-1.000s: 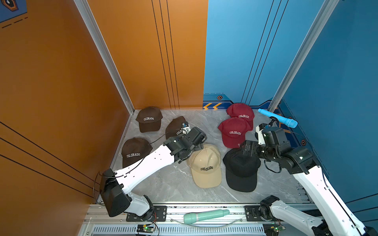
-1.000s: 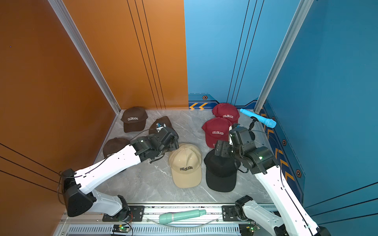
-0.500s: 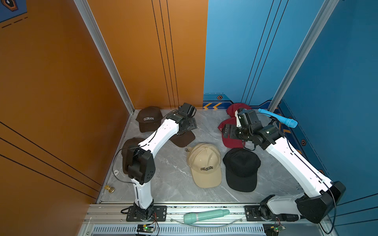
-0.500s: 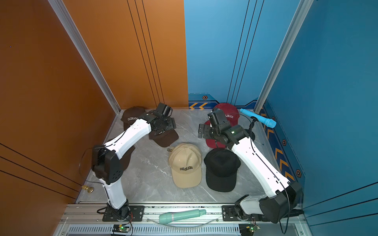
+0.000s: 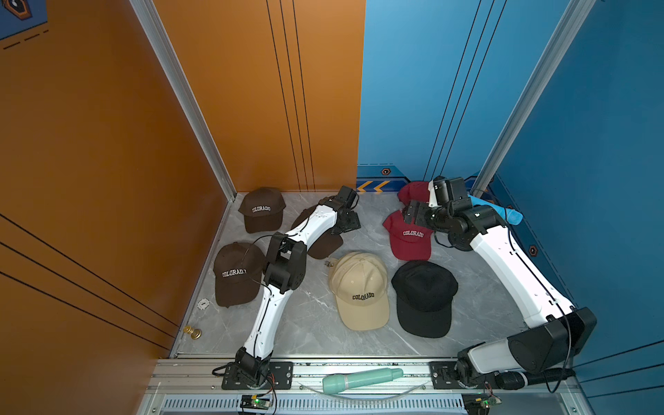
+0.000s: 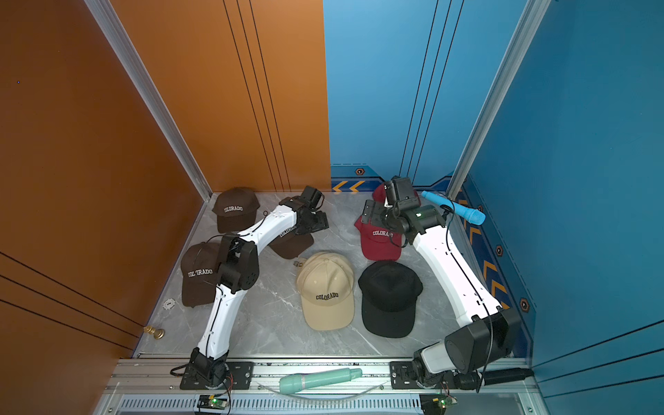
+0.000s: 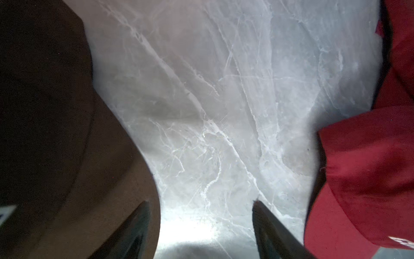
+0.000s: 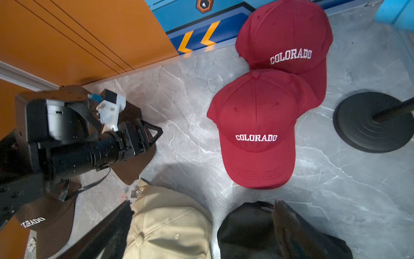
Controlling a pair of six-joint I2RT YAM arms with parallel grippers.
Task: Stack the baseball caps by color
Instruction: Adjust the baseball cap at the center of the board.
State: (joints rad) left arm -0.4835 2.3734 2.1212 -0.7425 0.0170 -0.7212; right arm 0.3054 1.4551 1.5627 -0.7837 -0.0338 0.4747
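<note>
Three dark brown caps lie on the left: one at the back (image 5: 261, 210), one nearer (image 5: 235, 275), and one (image 5: 325, 242) partly under my left arm. A beige cap (image 5: 361, 291) and a black cap (image 5: 424, 298) sit in the middle. Two dark red caps (image 8: 255, 125) (image 8: 289, 38) overlap at the back right. My left gripper (image 5: 350, 224) (image 7: 200, 201) is open low over bare floor, one finger above the brown brim (image 7: 67, 179). My right gripper (image 5: 413, 213) (image 8: 202, 203) hangs open above the nearer red cap, holding nothing.
A blue toy microphone (image 5: 503, 212) leans at the back right wall. A green one (image 5: 361, 379) lies on the front rail. A gold piece (image 5: 192, 331) and a white chip (image 5: 203, 304) sit by the orange wall. A black round stand base (image 8: 369, 125) is beside the red caps.
Both arms have swung from the middle of the floor toward the back. The left gripper is now by the third brown cap, the right one over the red caps. No cap has moved.
</note>
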